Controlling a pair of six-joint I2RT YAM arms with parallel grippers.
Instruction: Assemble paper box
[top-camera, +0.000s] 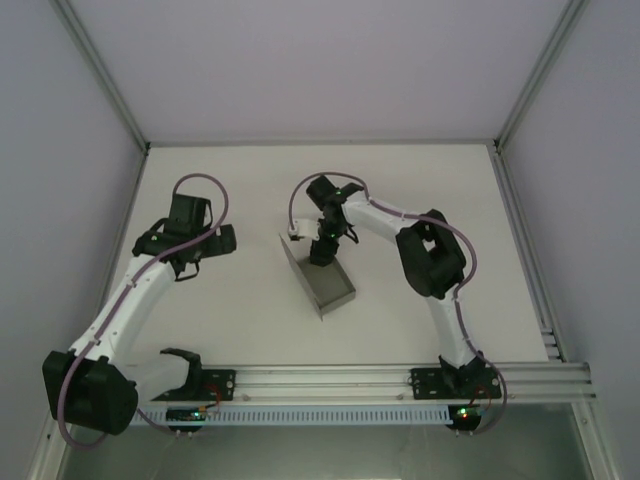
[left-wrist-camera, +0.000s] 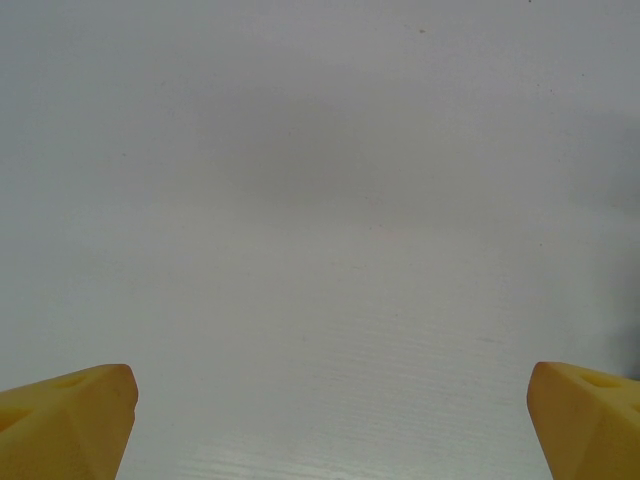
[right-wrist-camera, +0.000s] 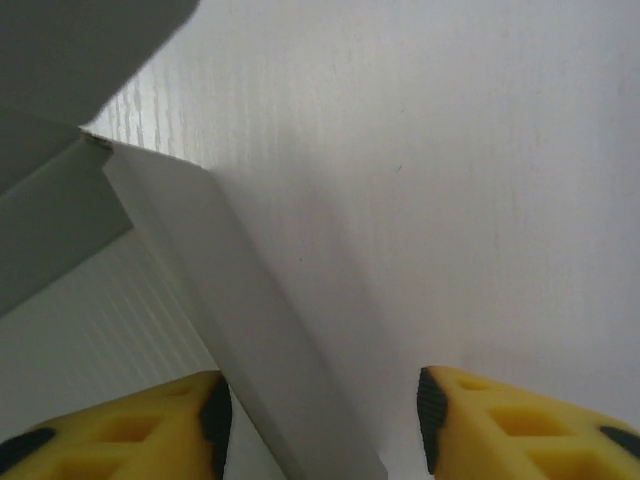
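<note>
Pointing down at paper box (top-camera: 330, 285), right arm (top-camera: 400, 222), jaws parted.

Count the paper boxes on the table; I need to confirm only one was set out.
1. The paper box sits at the middle of the table, partly folded, one wall raised, with the right gripper at its far end. The arms might hide a small piece.

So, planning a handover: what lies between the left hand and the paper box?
Bare table separates left hand from paper box, per the top view.
</note>
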